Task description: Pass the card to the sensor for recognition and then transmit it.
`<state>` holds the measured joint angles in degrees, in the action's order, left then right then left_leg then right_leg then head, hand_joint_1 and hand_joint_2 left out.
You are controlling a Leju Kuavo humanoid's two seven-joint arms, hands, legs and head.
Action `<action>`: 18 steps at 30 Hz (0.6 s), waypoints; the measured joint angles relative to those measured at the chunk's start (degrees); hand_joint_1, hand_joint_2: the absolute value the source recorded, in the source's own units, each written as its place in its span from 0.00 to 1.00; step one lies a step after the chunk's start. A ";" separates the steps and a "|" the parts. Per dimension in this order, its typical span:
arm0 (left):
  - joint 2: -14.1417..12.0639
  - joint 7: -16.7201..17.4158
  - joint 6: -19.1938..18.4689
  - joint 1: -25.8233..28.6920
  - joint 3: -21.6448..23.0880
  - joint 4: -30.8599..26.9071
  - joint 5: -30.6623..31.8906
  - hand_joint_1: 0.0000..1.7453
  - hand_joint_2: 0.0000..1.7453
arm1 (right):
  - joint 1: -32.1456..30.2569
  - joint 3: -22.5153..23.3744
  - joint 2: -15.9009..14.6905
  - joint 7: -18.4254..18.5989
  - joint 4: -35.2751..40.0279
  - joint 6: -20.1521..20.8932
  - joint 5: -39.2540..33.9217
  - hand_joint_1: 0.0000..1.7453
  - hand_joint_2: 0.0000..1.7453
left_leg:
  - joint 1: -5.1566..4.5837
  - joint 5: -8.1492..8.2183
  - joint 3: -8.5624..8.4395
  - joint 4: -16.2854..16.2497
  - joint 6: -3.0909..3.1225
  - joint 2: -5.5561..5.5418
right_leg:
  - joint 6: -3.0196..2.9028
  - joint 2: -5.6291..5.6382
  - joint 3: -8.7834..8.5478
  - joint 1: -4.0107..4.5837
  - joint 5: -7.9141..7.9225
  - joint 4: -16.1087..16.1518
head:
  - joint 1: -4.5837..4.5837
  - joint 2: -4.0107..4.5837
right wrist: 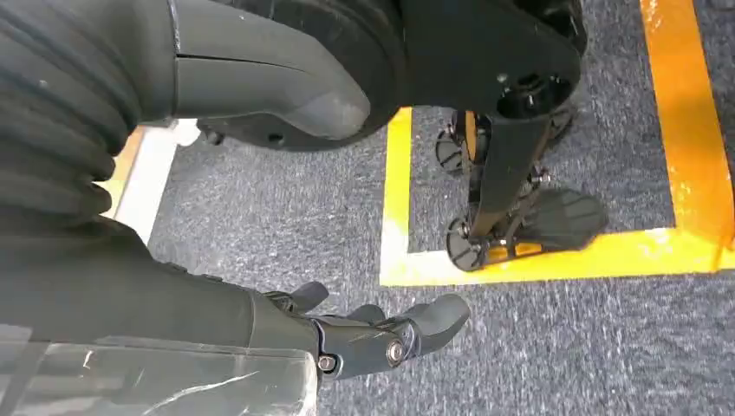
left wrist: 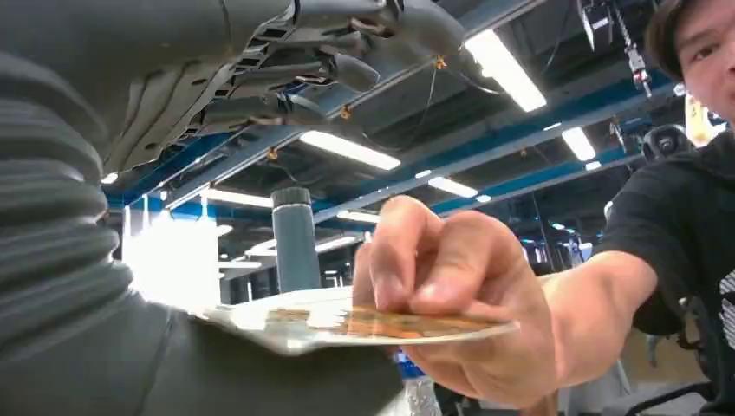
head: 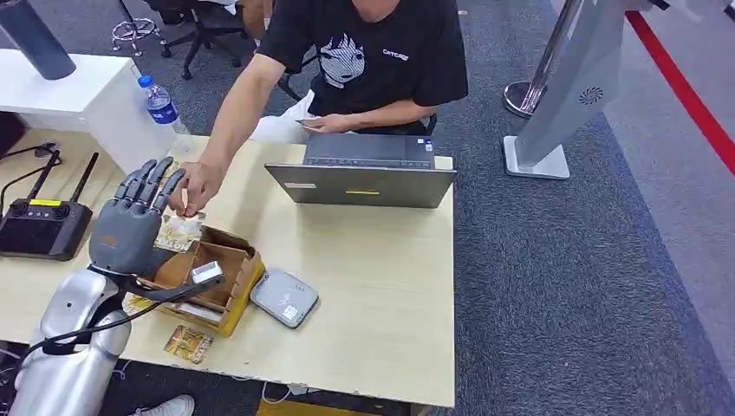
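Sitting across the wooden table [head: 373, 286], a person [head: 364, 52] holds out the card [left wrist: 364, 323] to the robot's left hand [head: 130, 221]. That hand is raised with its fingers [head: 152, 178] spread wide, holding nothing. Down by the floor, the right hand [right wrist: 381, 334] hangs, fingers held open. The card looks thin, light, stiff and a bit slippery, so pinch it by its free edge. It lies flat just under the fingers, beside the thumb.
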<state>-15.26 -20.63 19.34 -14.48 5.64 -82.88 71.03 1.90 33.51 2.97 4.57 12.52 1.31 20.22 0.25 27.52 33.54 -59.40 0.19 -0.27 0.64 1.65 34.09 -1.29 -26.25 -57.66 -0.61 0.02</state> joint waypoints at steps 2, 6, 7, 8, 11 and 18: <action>-0.28 0.00 0.63 -0.19 0.13 0.96 -0.66 1.00 1.00 | 0.00 0.18 0.00 0.00 0.00 0.00 0.18 0.00 1.00 | 0.00 0.00 0.00 0.00 0.00 0.01 | 0.00 0.00 0.00 0.00 0.00 0.00 | 0.00 0.00; -0.59 -0.48 1.64 -0.28 0.15 2.75 -1.79 1.00 1.00 | -0.01 0.30 0.00 0.00 -0.02 0.07 0.76 0.00 1.00 | 0.00 0.00 0.00 0.00 0.00 0.01 | -0.01 0.00 0.01 0.00 0.01 0.00 | 0.00 0.00; -0.59 -0.91 1.84 -0.29 0.15 3.14 -2.03 1.00 1.00 | -0.01 0.33 0.00 -0.02 -0.02 0.07 0.90 0.00 1.00 | 0.00 0.00 0.00 0.00 0.00 0.01 | -0.01 0.01 0.01 0.00 0.01 0.00 | 0.00 0.00; -0.59 -1.20 1.97 -0.30 0.15 3.43 -2.16 1.00 1.00 | -0.02 0.35 0.00 -0.04 -0.02 0.09 0.98 0.00 1.00 | 0.00 0.00 0.00 0.00 0.00 0.01 | -0.01 0.01 0.01 0.00 0.00 0.00 | 0.00 0.00; -0.57 -2.14 2.51 -0.35 0.15 4.28 -2.43 1.00 1.00 | -0.01 0.41 0.02 -0.20 -0.02 0.15 1.72 0.00 1.00 | 0.00 0.00 0.01 0.00 0.00 0.01 | -0.01 0.01 0.01 0.00 0.00 0.00 | 0.00 0.00; 1.20 -4.83 3.76 0.19 0.57 5.70 -2.47 1.00 1.00 | 0.00 1.55 0.28 -0.46 -0.02 0.50 2.99 0.00 1.00 | -0.02 0.00 0.02 0.00 0.01 0.00 | 0.00 -0.01 0.00 -0.01 0.00 0.00 | 0.00 0.00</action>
<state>-14.06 -25.46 23.10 -14.29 6.21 -77.18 68.57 1.90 35.06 3.26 4.11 12.50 1.81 23.21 0.23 27.52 33.56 -59.40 0.19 -0.28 0.64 1.64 34.09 -1.31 -26.25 -57.66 -0.61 0.02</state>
